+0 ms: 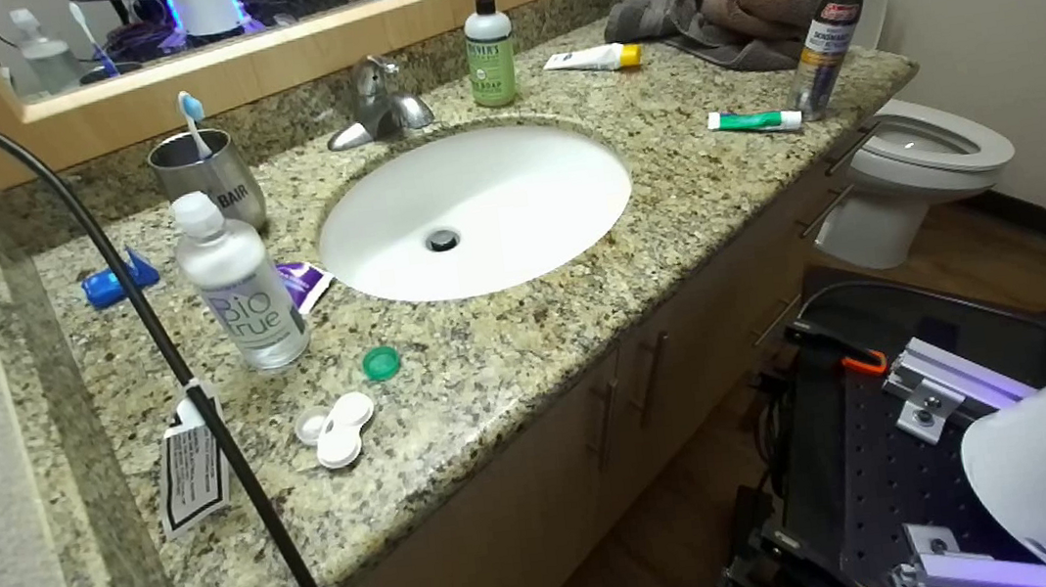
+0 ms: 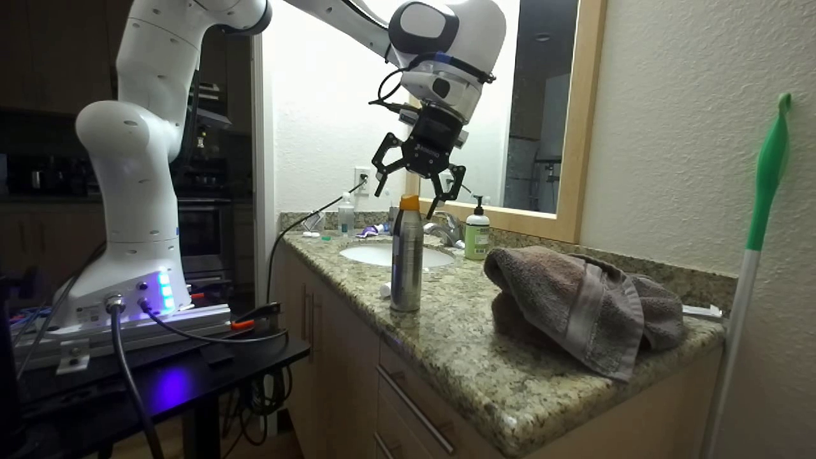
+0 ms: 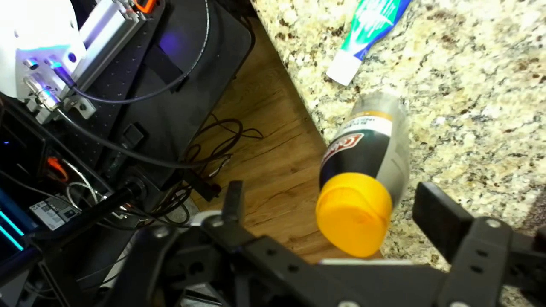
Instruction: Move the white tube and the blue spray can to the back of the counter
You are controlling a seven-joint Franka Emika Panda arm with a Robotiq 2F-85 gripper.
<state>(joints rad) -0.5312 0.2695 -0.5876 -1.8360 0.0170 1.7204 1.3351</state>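
Seeing gripper (image 2: pixel 405 203) with fingers spread wide, astride the yellow-orange cap (image 2: pixel 410 203) with gaps visible on both sides in an exterior view; cropped at bottom of wrist view. Seeing blue spray can (image 3: pixel 362 149) upright on counter (image 3: pixel 469 106), near front edge; can't read the smaller print. Seeing green tube (image 1: pixel 753 121) just beside can base, cut off at top of wrist view, down to a white cap (image 2: pixel 385 291) behind the can in an exterior view. Farther out, seeing gray-brown towel (image 2: pixel 574 299) with a white thing (image 2: pixel 703 311) partly behind it, can't identify. At back of counter, finding white tube (image 1: pixel 590 59) flat between soap bottle (image 1: pixel 492 66) and towel, can't read its print. Past sink (image 1: pixel 473 201), seeing purple tube (image 1: pixel 305 281) partly behind clear bottle (image 1: pixel 252 295).
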